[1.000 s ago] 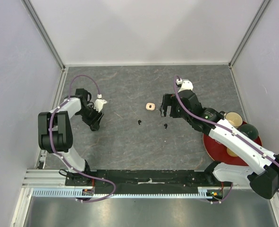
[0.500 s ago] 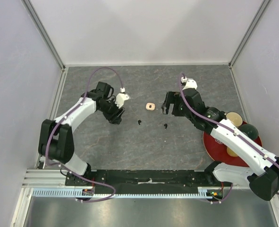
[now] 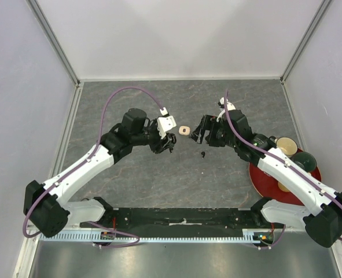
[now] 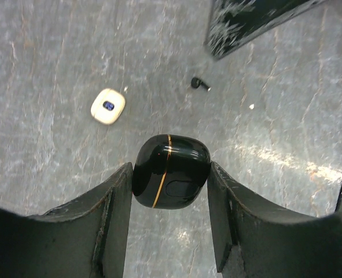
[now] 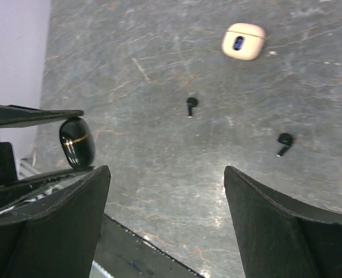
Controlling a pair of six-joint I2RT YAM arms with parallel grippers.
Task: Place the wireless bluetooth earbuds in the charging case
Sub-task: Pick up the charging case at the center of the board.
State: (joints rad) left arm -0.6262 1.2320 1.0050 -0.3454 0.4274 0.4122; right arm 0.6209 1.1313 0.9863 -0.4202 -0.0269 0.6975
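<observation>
My left gripper [image 3: 166, 142] is shut on a closed black charging case with a gold line [image 4: 171, 171] and holds it above the table near the middle. The case also shows in the right wrist view [image 5: 77, 143]. A closed cream charging case [image 3: 184, 130] [image 5: 243, 40] lies between the two grippers [image 4: 108, 106]. Two black earbuds lie on the table [image 5: 190, 106] [image 5: 284, 143]; both show from above [image 3: 202, 154] and one in the left wrist view [image 4: 200, 84]. My right gripper [image 3: 202, 132] is open and empty [image 5: 165, 179], just right of the cream case. No cream-white earbuds show.
A red plate [image 3: 262, 174] sits at the right edge beneath the right arm, with a cream cup [image 3: 286, 145] and a dark green bowl [image 3: 305, 159] on it. White walls with metal posts close in the grey stone-patterned table [image 3: 159, 179].
My left arm has swung from the far left toward the middle, carrying the black case, and now is right beside one black earbud seen from above. My right gripper has shifted slightly left and stayed open.
</observation>
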